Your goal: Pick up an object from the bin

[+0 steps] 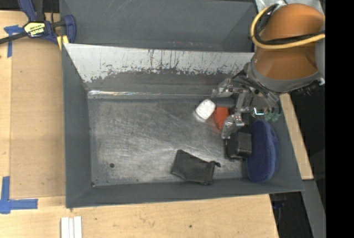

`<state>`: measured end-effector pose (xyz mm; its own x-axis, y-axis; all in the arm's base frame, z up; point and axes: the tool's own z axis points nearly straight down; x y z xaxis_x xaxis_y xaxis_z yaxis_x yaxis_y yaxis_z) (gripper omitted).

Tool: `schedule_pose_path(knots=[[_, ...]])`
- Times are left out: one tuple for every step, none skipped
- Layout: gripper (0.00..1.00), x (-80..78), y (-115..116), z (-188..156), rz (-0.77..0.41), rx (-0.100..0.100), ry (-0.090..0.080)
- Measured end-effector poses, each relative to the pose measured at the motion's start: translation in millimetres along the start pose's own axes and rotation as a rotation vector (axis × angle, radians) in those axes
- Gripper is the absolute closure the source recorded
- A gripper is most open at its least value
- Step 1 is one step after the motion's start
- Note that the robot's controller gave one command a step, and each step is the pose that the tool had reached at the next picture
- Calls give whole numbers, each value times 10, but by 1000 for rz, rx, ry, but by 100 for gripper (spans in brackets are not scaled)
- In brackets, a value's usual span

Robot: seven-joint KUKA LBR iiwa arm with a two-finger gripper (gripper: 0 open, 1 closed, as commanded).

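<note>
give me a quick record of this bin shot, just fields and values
container: grey metal bin, floor scuffed
hand: hand down in the bin's right end
nearest things: small white rounded object and red-orange object, side by side just left of the hand, the red-orange one partly hidden by it
right wall: dark blue oblong padded case lying along it
front: black crumpled flat piece, apart from the rest
held thing: cannot tell

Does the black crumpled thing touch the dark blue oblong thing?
No, bare floor lies between the black crumpled thing and the dark blue oblong thing.
</note>
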<state>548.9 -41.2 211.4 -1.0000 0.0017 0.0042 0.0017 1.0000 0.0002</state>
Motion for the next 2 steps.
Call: schedule_pose_path(knots=[[0, 245, 874, 1399, -135, 2, -14], [0, 414, 365, 1142, 345, 1, -6]])
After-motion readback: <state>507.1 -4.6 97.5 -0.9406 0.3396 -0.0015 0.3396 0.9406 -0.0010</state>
